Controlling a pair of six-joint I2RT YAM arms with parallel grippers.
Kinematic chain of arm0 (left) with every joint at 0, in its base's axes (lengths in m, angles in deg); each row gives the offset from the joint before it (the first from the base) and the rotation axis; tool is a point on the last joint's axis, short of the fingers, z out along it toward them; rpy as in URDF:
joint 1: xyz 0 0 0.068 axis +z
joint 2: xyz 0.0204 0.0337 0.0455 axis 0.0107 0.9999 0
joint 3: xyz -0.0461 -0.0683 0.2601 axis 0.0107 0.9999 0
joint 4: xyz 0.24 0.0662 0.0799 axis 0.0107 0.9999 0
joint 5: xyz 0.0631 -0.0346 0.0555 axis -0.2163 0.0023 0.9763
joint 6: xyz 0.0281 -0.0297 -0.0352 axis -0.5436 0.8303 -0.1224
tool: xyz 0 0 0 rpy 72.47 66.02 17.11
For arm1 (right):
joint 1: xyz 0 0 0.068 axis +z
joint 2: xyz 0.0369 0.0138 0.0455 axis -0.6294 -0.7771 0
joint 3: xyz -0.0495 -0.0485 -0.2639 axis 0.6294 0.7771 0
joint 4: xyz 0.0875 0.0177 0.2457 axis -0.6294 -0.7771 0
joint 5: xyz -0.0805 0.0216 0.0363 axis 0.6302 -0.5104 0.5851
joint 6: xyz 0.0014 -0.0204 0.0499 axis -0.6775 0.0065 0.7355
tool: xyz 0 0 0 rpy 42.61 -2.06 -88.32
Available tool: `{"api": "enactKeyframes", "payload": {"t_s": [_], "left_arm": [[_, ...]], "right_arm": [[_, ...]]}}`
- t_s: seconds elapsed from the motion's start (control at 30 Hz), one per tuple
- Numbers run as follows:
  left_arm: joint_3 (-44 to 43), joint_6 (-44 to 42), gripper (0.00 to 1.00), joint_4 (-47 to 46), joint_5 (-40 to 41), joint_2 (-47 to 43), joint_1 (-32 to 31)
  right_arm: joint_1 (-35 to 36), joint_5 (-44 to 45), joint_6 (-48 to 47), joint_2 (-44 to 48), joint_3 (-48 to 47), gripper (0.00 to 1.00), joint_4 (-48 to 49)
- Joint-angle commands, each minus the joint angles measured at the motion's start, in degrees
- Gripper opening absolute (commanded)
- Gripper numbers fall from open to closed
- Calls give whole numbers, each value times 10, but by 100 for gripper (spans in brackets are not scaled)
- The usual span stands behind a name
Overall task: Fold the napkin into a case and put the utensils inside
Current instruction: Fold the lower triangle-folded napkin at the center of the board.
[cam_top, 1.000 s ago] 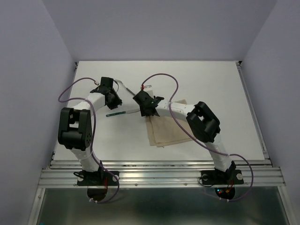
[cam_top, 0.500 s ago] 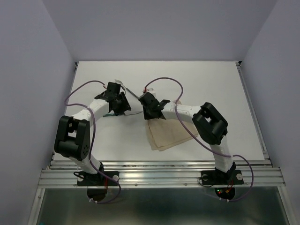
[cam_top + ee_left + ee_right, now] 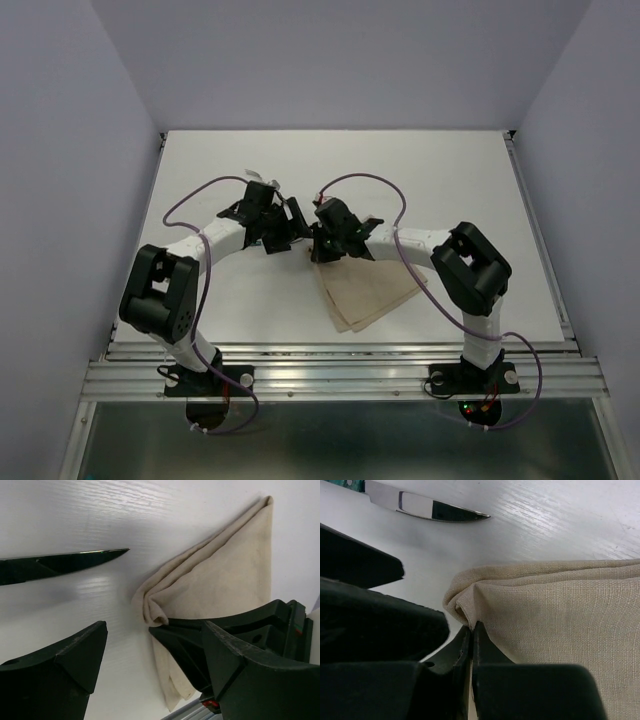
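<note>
The beige napkin (image 3: 372, 292) lies folded on the white table, in front of the right arm's wrist. My right gripper (image 3: 322, 248) is shut on its bunched left corner (image 3: 462, 600), and cloth shows in the slit between the fingers (image 3: 471, 627). My left gripper (image 3: 284, 228) stands open just left of that corner, its fingers (image 3: 75, 655) wide apart with the pinched fold (image 3: 152, 612) ahead of them, touching nothing. One of the utensils, a knife (image 3: 65, 564), lies on the table beyond the fold, with its blade (image 3: 432, 507) pointing toward the napkin. In the top view the arms hide it.
Purple cables (image 3: 360, 182) loop above both wrists. White walls close in the table at the back and sides. A metal rail (image 3: 340, 365) runs along the near edge by the arm bases.
Both wrists have come together at the table's middle. The right gripper has shut on the napkin's corner and the left gripper has opened wide. The napkin's far corner has shifted left.
</note>
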Motion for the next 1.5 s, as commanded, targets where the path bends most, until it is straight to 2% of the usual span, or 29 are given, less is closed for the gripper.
{"api": "enactKeyframes", "payload": {"t_s": [0.0, 0.37, 0.53, 0.73, 0.83, 0.87, 0.93, 1.13, 1.33, 1.47], "left_arm": [[23, 19, 86, -50, -41, 12, -7], [55, 42, 78, -147, -88, 53, -9], [67, 54, 75, -175, -125, 61, -8], [73, 63, 73, -195, -152, 73, -9], [81, 75, 70, -210, -168, 72, -9], [82, 77, 69, -214, -170, 71, -9], [88, 84, 65, -223, -174, 69, -9], [90, 87, 49, -227, -177, 75, -9], [89, 88, 38, -230, -177, 81, -9], [87, 88, 23, -224, -175, 83, -9]], "right_arm": [[0, -30, -4, 31, 6, 1, 34], [-5, -46, -3, 36, 17, 1, 38], [-5, -34, 1, 43, 22, 20, 38], [-5, -33, 2, 39, 18, 30, 37], [-5, -32, 5, 40, 19, 45, 38], [-5, -31, 6, 39, 19, 46, 37], [-5, -31, 5, 41, 18, 50, 37], [-5, -24, 4, 62, 27, 51, 37], [-5, -25, -7, 106, 57, 63, 35], [-5, -8, -8, 141, 96, 73, 25]]}}
